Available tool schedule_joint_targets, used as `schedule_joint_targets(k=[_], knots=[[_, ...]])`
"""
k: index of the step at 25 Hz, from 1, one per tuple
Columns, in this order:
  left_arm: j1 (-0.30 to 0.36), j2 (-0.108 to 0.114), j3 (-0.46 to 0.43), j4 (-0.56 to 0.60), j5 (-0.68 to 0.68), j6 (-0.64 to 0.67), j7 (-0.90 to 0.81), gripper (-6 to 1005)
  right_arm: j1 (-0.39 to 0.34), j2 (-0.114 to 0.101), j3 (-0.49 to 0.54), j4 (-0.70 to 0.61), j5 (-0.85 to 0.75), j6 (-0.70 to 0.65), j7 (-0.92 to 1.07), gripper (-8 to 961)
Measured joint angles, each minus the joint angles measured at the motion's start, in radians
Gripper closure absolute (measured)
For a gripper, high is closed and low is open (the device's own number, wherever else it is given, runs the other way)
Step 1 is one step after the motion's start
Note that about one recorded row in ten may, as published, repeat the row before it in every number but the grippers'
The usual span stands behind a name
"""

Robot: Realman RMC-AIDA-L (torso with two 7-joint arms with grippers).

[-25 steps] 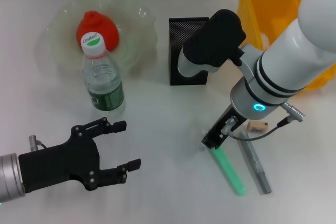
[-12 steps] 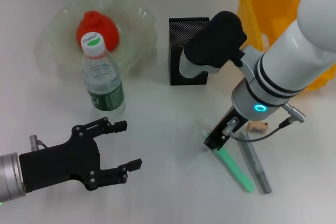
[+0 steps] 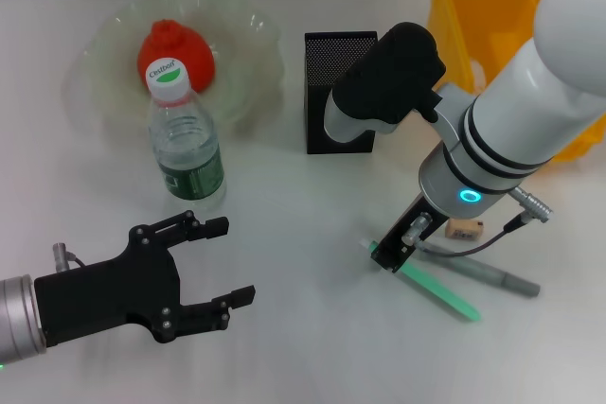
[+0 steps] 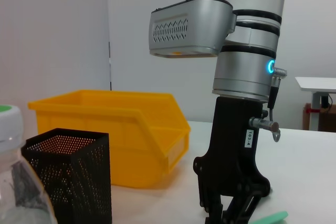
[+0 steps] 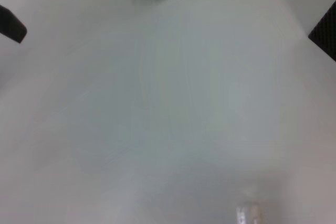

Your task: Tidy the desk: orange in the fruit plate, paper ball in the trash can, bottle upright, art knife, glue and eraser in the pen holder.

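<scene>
The orange (image 3: pixel 175 47) lies in the pale-green fruit plate (image 3: pixel 109 68) at the back left. In front of the plate the bottle (image 3: pixel 186 144) stands upright. The black mesh pen holder (image 3: pixel 339 92) is mid-table, and the yellow trash can (image 3: pixel 483 7) is at the back right. My right gripper (image 3: pixel 386 254) is down at the table, shut on one end of the green art knife (image 3: pixel 436 289). A grey pen-shaped glue (image 3: pixel 488 272) and the tan eraser (image 3: pixel 464 229) lie beside it. My left gripper (image 3: pixel 232 262) hovers open at the front left. No paper ball is in view.
In the left wrist view the trash can (image 4: pixel 121 129) sits behind the pen holder (image 4: pixel 68 177), with the right gripper (image 4: pixel 231 211) standing to one side. The right arm's wrist camera hangs over the pen holder. Bare table lies between the two grippers.
The art knife has swung about the end in my right gripper and now lies flatter. The grey glue swung the same way. My left arm has not moved.
</scene>
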Motion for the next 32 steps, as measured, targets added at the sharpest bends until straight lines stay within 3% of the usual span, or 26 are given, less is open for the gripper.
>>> schedule_joint_targets(k=[10,14,25,32], knots=[[0.000,0.000,0.002,-0.001,0.000,-0.002,0.000,187,-0.004,-0.003,0.013,-0.012,0.052,0.017,-0.022,799],[0.002,0.001,0.003,-0.001,0.000,-0.003,0.000,186,-0.019,-0.004,0.062,-0.051,0.090,0.013,-0.056,798],[0.005,0.003,0.010,-0.002,0.010,0.009,0.000,187,-0.188,-0.004,0.331,-0.387,0.170,0.035,-0.213,795],[0.003,0.003,0.010,-0.002,0.021,0.011,-0.005,187,-0.296,-0.006,0.422,-0.387,0.461,0.251,-0.520,793]])
